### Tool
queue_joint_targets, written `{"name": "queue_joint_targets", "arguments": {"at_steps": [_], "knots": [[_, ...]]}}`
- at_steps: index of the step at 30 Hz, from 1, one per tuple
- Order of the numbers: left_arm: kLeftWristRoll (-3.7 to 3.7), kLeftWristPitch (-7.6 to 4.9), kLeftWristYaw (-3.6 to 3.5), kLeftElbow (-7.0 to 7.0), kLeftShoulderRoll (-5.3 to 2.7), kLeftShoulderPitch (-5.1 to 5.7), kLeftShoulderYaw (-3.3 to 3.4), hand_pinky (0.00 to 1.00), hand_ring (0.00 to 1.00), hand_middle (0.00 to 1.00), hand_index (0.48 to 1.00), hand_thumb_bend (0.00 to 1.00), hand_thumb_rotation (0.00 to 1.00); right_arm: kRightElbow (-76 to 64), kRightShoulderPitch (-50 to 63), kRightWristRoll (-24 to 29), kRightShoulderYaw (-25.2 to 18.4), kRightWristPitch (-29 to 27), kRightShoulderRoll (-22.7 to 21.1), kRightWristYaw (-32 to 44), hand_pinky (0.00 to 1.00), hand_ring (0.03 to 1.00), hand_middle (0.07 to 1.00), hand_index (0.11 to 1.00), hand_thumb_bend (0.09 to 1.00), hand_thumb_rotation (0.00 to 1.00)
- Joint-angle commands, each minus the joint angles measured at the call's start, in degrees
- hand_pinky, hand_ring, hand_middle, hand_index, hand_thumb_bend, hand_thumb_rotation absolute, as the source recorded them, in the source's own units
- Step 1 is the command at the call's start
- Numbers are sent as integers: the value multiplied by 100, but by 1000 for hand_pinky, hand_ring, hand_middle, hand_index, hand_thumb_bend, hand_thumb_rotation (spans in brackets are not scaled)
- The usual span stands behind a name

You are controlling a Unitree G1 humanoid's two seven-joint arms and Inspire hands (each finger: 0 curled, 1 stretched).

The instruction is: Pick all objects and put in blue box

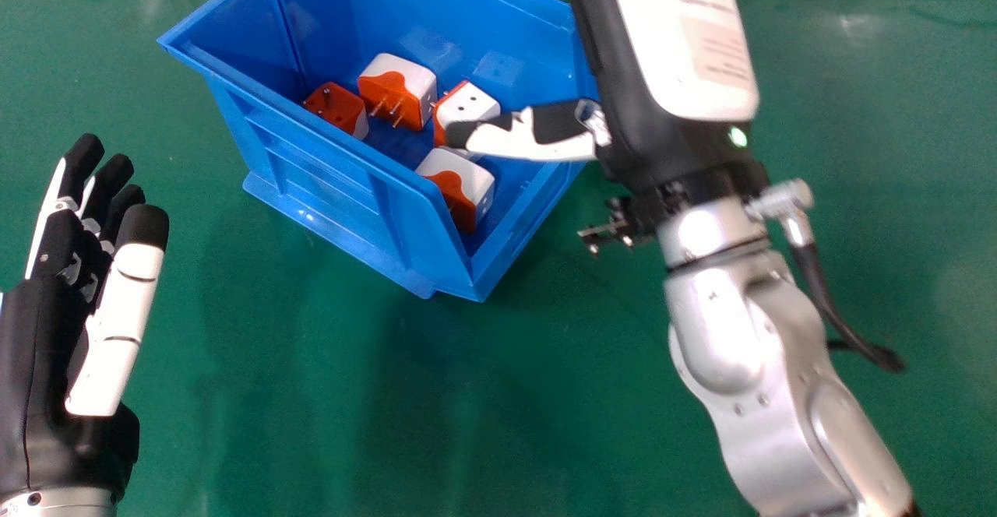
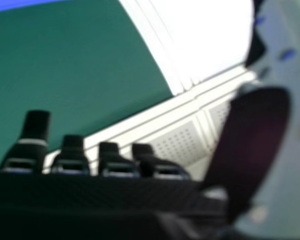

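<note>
Head view: the silver right forearm (image 1: 713, 330) slants up from the bottom edge at the right, over the green table (image 1: 273, 408), carrying the right hand (image 1: 678, 42) past the near right corner of the blue box (image 1: 327, 182).
Right hand pose: back uppermost, aimed at the top edge, overlapping the box's right end.
Thumb (image 1: 537, 137): extended leftward over the interior, its tip in front of one adapter (image 1: 473, 100); whether they touch cannot be told.
Right hand view: fingers (image 2: 37, 127) loosely extended, thumb spread aside, nothing held.
Left hand (image 1: 47, 353): at the left edge, open, fingers straight, empty.
Adapters: four orange-and-white ones inside the box; besides the one at the thumb, one lies nearer the front right corner (image 1: 471, 178), one with its pins showing (image 1: 420, 85), one leftmost (image 1: 335, 106).
</note>
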Motion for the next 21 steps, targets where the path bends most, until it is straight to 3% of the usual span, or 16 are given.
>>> {"name": "queue_joint_targets", "arguments": {"at_steps": [1,7,11,13,15,17,21], "knots": [[-54,-14,42,-199,-26,76,13,897,940,944,942,650,686,-496,380,26,-201,-259,-67,-153,817,958,993,961,744,201],[-66,-29,27,-241,-60,130,-20,907,938,941,935,638,681,-905,1309,124,-515,-560,-70,-293,771,919,972,937,706,213],[-39,-47,43,-305,-139,221,-102,914,942,943,935,633,680,-918,1876,279,-748,-830,-29,-515,742,899,958,932,674,221],[-53,-169,-37,-220,-116,209,-122,915,942,943,934,631,680,-865,2092,376,-852,-983,10,-656,737,895,955,931,664,225],[-17,-371,-167,-52,-54,203,-131,917,943,943,934,633,676,-831,2299,439,-937,-1067,53,-756,730,889,950,928,659,227],[42,-520,-219,80,-54,200,-157,925,948,948,941,647,679,-810,2494,487,-1003,-1159,80,-825,730,888,948,929,648,228],[56,-740,-307,349,-48,190,-196,943,956,957,958,663,702,-782,2887,719,-1100,-1315,99,-782,737,888,947,932,609,247]]}}
